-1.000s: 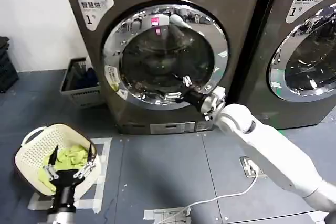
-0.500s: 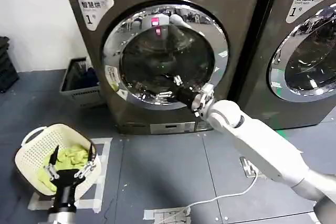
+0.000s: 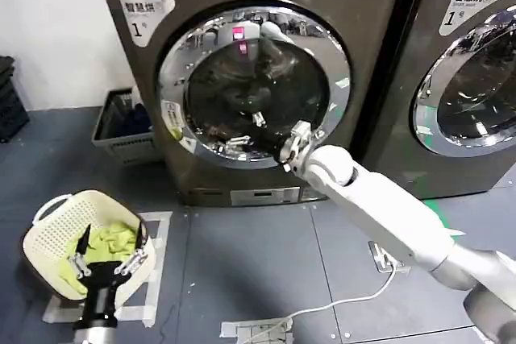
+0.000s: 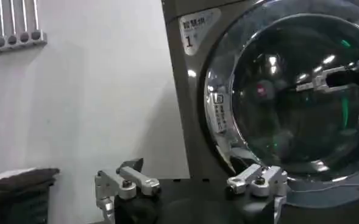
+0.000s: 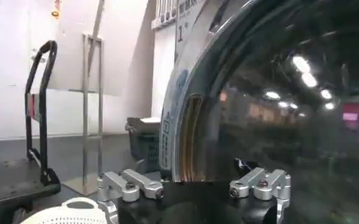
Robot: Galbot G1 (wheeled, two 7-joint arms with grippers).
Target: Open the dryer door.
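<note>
Grey floor fronts the dryer; my right pincer, spread, faces the door: stiff, hinged, slick glass; I'd hook its rim.

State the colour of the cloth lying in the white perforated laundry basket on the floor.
Yellow-green; the crumpled cloth in the white perforated laundry basket shows best in the head view.

Head camera looks forward and down from above onto the dryer front and the grey floor. Left wrist camera sits raised above the basket, well back, facing the dryer door obliquely. Right wrist camera sits very close to the door glass, looking along it. All three views share the door's chrome ring.
</note>
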